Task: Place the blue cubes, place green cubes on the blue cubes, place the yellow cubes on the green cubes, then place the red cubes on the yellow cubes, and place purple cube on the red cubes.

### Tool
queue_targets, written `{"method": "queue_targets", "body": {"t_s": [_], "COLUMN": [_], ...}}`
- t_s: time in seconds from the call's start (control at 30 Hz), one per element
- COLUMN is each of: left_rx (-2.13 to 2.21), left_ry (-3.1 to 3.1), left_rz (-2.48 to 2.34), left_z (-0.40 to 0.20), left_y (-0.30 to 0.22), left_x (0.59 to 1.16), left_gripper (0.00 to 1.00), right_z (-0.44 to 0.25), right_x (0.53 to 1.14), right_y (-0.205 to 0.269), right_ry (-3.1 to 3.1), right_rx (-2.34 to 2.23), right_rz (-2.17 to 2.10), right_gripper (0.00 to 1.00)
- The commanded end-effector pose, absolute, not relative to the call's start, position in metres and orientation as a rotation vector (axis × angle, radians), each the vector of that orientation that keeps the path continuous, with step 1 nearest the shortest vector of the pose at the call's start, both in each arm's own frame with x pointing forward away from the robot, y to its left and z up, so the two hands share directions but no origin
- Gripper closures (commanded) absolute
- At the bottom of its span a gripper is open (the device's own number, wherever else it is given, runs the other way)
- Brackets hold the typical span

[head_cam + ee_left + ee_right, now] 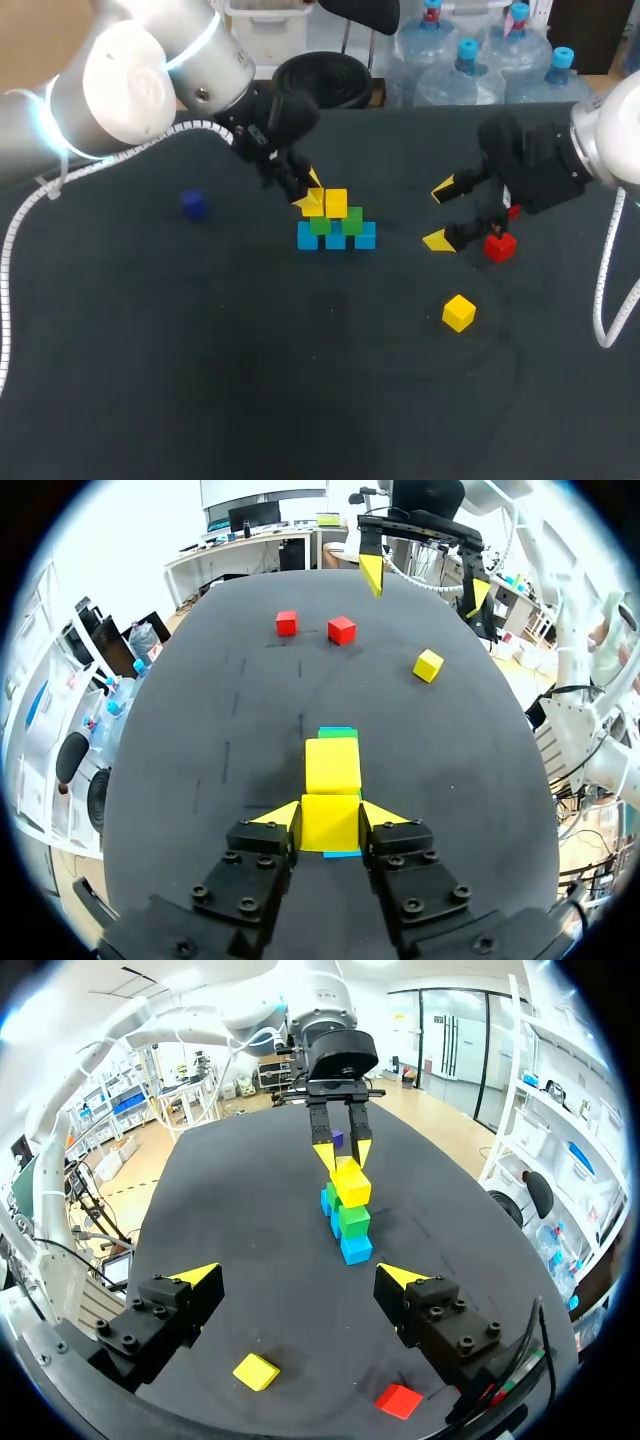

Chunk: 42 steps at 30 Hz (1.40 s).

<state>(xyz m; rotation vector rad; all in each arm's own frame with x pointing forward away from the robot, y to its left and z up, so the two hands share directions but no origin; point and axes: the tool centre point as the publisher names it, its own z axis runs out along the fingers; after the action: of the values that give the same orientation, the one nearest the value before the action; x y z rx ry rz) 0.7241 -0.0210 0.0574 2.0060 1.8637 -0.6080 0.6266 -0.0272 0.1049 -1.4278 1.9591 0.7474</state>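
Seen from above, the left pincer (311, 193) is clamped on a yellow cube (314, 203) at the top left of the stack (336, 226). The stack is three blue cubes (336, 239) in a row on the black counter (250, 380), two green cubes (352, 220) on them, and a second yellow cube (336, 203) on the green. To the right hangs the right pincer (440, 214), fingers wide apart, with a red cube (499, 246) just beside it. A loose yellow cube (459, 312) lies nearer, and a purple cube (193, 205) sits far left.

From the left wrist, the held cube touches both fingers. The second yellow cube is directly ahead, and another red cube (287, 623) lies far beyond.

From the right wrist, the spread fingers flank the stack ahead.
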Motion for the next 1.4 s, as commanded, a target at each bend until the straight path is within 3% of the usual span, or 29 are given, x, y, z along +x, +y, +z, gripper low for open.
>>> {"method": "queue_targets", "body": {"t_s": [0.03,0.17,0.3,0.47,0.5,0.57,0.63,0.73,1.1,1.17,1.2,1.4], "left_rx": [2.012,2.012,2.013,2.014,2.014,2.015,2.015,2.015,2.016,2.021,2.029,2.058], "left_ry": [1.866,1.868,1.870,1.871,1.871,1.873,1.874,1.876,1.877,1.871,1.858,1.802], "left_rz": [-0.612,-0.613,-0.611,-0.610,-0.610,-0.610,-0.610,-0.610,-0.608,-0.604,-0.601,-0.577], "left_z": [0.057,0.056,0.056,0.056,0.056,0.056,0.056,0.056,0.057,0.059,0.061,0.076], "left_y": [-0.022,-0.022,-0.022,-0.022,-0.022,-0.022,-0.022,-0.022,-0.021,-0.022,-0.022,-0.024], "left_x": [0.727,0.727,0.727,0.727,0.727,0.727,0.727,0.727,0.728,0.727,0.727,0.721], "left_gripper": [0.93,0.91,0.77,0.73,0.69,0.52,0.50,0.27,0.18,0.02,0.00,0.00], "right_z": [0.104,0.104,0.104,0.104,0.104,0.104,0.104,0.104,0.104,0.104,0.104,0.104], "right_x": [0.627,0.627,0.627,0.627,0.627,0.627,0.627,0.627,0.627,0.627,0.627,0.627], "right_y": [-0.027,-0.027,-0.027,-0.027,-0.027,-0.027,-0.027,-0.027,-0.027,-0.027,-0.027,-0.027], "right_ry": [1.957,1.957,1.957,1.957,1.957,1.957,1.957,1.957,1.957,1.957,1.957,1.957], "right_rx": [-1.428,-1.428,-1.428,-1.428,-1.428,-1.428,-1.428,-1.428,-1.428,-1.428,-1.428,-1.428], "right_rz": [0.749,0.749,0.749,0.749,0.749,0.749,0.749,0.749,0.749,0.749,0.749,0.749], "right_gripper": [0.00,0.00,0.00,0.00,0.00,0.00,0.00,0.00,0.00,0.00,0.00,0.00]}}
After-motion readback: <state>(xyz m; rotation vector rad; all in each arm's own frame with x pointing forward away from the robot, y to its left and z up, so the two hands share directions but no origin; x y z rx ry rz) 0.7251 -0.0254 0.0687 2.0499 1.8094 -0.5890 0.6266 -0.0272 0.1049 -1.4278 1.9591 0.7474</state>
